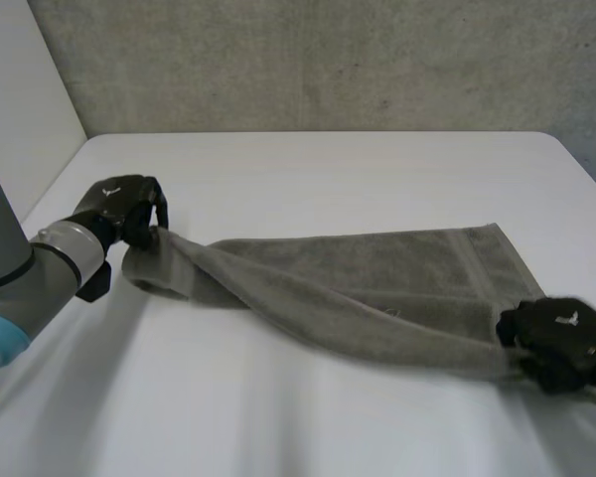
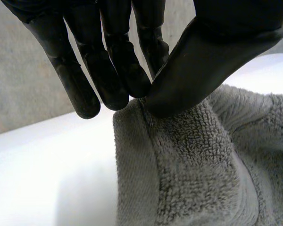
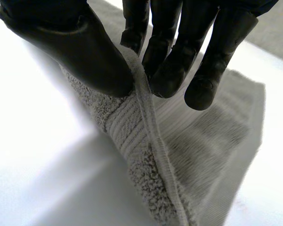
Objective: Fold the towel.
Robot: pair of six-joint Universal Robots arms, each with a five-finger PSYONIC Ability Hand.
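1. The grey towel point(image 1: 377, 288) lies mid-surface point(image 1: 308, 169), its long axis running straight from one hand to the other.
2. The left robot hand point(image 1: 127, 209) pinches the left end, thumb against fingers.
3. The right robot hand point(image 1: 558, 340) pinches the near right corner the same way.

**Towel point(image 1: 358, 288) stretching across the table point(image 1: 308, 169) from nine to four o'clock**

The towel is lying on the table, running from nine o'clock towards four o'clock of the table's middle. The left hand point(image 1: 124, 204) is sitting at the towel's nine-o'clock end, with that end's edge caught between its thumb and fingers. The right hand point(image 1: 561, 333) is sitting at the four-o'clock corner, with the hem there lying between its thumb and fingers. The towel's far corner is lying flat towards three o'clock. A wall point(image 1: 328, 60) is standing behind the table at twelve o'clock.
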